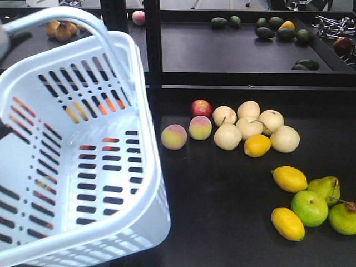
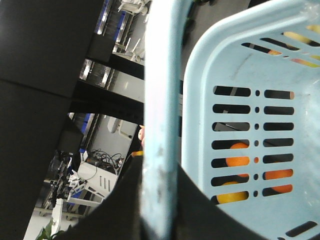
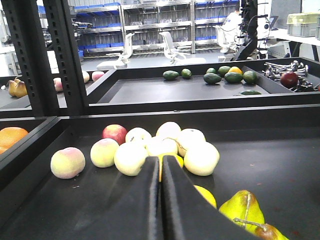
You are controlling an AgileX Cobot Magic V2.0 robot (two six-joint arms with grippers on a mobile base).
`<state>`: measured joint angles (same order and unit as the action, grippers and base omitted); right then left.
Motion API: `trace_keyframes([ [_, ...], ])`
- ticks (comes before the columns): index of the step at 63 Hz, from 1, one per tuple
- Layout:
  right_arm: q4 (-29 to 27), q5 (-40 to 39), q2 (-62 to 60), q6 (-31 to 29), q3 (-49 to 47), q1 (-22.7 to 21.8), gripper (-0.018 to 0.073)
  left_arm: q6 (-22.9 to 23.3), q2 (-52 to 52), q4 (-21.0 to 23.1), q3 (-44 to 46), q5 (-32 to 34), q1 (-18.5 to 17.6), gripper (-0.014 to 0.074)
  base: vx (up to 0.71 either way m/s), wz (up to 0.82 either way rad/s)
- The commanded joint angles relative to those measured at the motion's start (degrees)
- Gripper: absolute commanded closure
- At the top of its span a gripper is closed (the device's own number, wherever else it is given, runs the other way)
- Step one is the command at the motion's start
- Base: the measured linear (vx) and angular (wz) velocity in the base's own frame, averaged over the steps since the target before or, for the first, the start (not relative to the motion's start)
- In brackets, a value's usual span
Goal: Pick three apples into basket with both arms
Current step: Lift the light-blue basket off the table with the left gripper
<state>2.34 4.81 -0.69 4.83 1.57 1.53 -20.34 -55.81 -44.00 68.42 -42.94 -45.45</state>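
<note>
At the basket point(image 1: 64, 150), left side of the front view: it sits tilted, mouth toward the camera, hoop handle point(image 1: 72, 14) rising to the upper left. We log the left claw point(image 2: 160, 170) as closed on that handle; the left wrist view shows a dark finger on each side of the pale blue bar. Some orange fruit point(image 2: 240, 161) shows through the basket's slots.

We log the right claw point(image 3: 161, 161) as closed on nothing, fingers pressed together with only a thin slit between them. It sits low over the counter point(image 1: 222, 222), right of the basket, pointing at the fruit pile.

We find one dark red apple point(image 1: 342, 44): far right of the basket and beyond it, on the back tray point(image 1: 222, 50), among metal parts point(image 1: 334, 25). It is well apart from the basket.

Just right of the basket: two peaches point(image 1: 174, 137), a brighter red apple point(image 1: 201, 108) behind them, then a cluster of pale round fruits point(image 1: 250, 127) with a lemon point(image 1: 257, 146) against it. Farther right, near the counter's front edge: two more lemons and three green fruits point(image 1: 309, 207). Several avocados point(image 1: 266, 32) lie on the back tray, between the basket and the dark red apple.
</note>
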Motion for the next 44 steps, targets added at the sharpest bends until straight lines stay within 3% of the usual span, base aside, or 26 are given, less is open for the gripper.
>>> trace_keyframes([
  [1,0.15,-3.98,-0.15,-0.57,0.77,-0.19,0.0568,1.31,1.66,-2.24,1.71,3.08,-0.18,0.0604,0.00,0.00],
  [44,0.15,-3.98,-0.15,-0.57,0.77,-0.19,0.0568,1.31,2.02,-1.76,1.71,3.05,-0.18,0.0603,0.00,0.00],
])
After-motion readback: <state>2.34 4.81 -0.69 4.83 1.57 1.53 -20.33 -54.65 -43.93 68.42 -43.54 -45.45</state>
